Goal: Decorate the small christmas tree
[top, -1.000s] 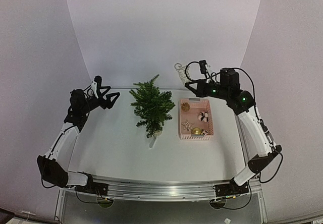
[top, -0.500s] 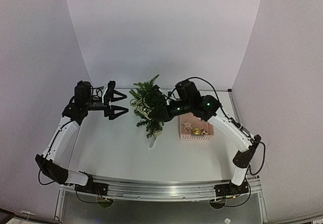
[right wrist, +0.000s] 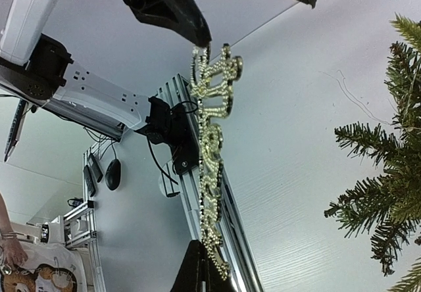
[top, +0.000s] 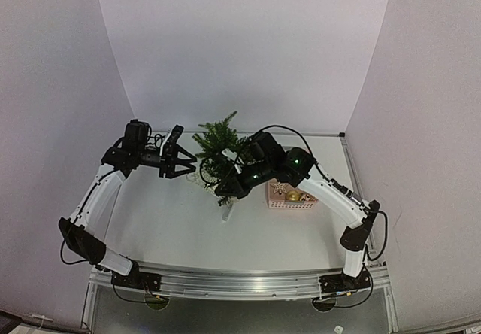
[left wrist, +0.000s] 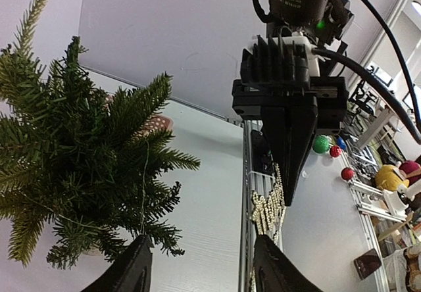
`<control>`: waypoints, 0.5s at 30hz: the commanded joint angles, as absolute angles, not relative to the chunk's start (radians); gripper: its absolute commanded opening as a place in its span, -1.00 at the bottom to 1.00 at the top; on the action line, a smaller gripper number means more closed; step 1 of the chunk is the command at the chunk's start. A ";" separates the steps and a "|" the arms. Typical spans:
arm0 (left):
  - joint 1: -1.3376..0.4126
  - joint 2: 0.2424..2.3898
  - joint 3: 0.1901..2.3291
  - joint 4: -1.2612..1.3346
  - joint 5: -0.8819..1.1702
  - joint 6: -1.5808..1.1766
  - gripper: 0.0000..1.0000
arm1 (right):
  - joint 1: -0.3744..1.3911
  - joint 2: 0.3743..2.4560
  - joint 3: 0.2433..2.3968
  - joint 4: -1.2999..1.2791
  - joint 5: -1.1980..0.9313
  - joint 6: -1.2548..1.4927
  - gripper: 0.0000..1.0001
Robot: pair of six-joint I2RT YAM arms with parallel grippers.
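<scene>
Three pale walls enclose the white table; left end effector gapes, right end effector clamps a gold ornament.

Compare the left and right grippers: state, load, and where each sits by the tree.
The left gripper is open and holds nothing, while the right gripper is shut on a glittery gold ornament. The left gripper sits to the left of the small christmas tree, while the right gripper has reached across the tree from the other side. Both have dark fingers and face each other closely beside the tree.
</scene>
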State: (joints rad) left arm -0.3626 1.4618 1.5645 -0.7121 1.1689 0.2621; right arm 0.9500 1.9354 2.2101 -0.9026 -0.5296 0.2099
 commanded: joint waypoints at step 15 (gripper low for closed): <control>-0.373 1.486 1.665 -0.929 1.224 0.456 0.12 | 0.953 1.908 2.249 -0.952 -0.466 0.080 -1.00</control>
State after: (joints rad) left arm -0.3679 1.4933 1.6041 -0.9184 1.1957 0.4322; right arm 0.9501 1.9354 2.2136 -0.9215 -0.4867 0.1149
